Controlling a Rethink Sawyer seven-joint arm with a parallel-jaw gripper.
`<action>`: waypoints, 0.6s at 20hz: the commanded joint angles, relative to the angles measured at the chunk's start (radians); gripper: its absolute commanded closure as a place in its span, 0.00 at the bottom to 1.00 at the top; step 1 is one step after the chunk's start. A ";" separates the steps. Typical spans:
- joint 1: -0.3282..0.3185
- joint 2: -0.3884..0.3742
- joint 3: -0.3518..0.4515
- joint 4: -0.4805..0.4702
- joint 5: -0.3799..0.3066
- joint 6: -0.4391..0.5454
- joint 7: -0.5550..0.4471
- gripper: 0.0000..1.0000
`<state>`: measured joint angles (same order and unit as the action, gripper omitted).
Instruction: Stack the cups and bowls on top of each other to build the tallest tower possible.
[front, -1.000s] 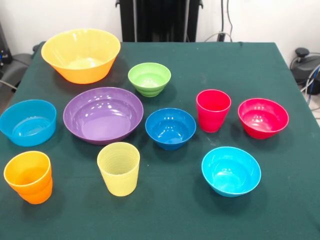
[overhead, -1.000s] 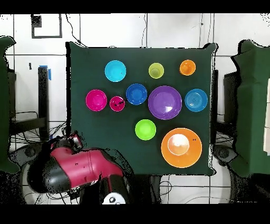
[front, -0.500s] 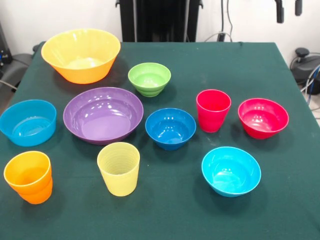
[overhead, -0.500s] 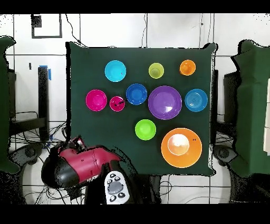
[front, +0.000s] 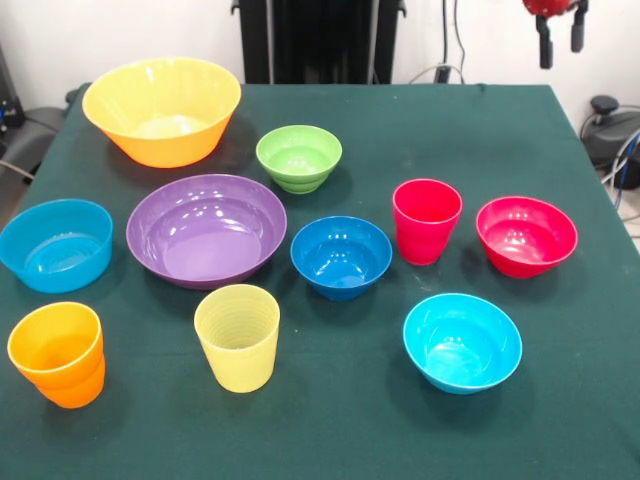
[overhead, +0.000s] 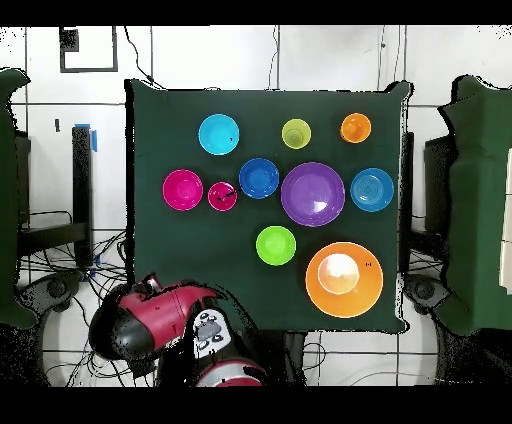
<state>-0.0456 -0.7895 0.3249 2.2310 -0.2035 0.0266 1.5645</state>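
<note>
gripper (front: 559, 38), fingers apart and empty, at one o'clock; descending carelessly could tip the red cup (front: 426, 221).

White wall (front: 120, 30) behind green-clothed table (front: 560, 400).

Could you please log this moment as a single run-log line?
gripper: open, empty, high beyond table's far corner | red cup: upright beside red bowl, not nested | tower: not started
</note>
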 joint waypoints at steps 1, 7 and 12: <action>0.009 0.171 -0.039 -0.114 -0.095 -0.069 0.077 0.00; 0.001 0.200 -0.062 -0.192 -0.150 0.031 0.010 0.00; -0.050 0.195 -0.011 -0.232 -0.173 0.117 -0.022 0.00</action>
<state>-0.0573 -0.6371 0.2859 2.1318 -0.3106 0.0189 1.5645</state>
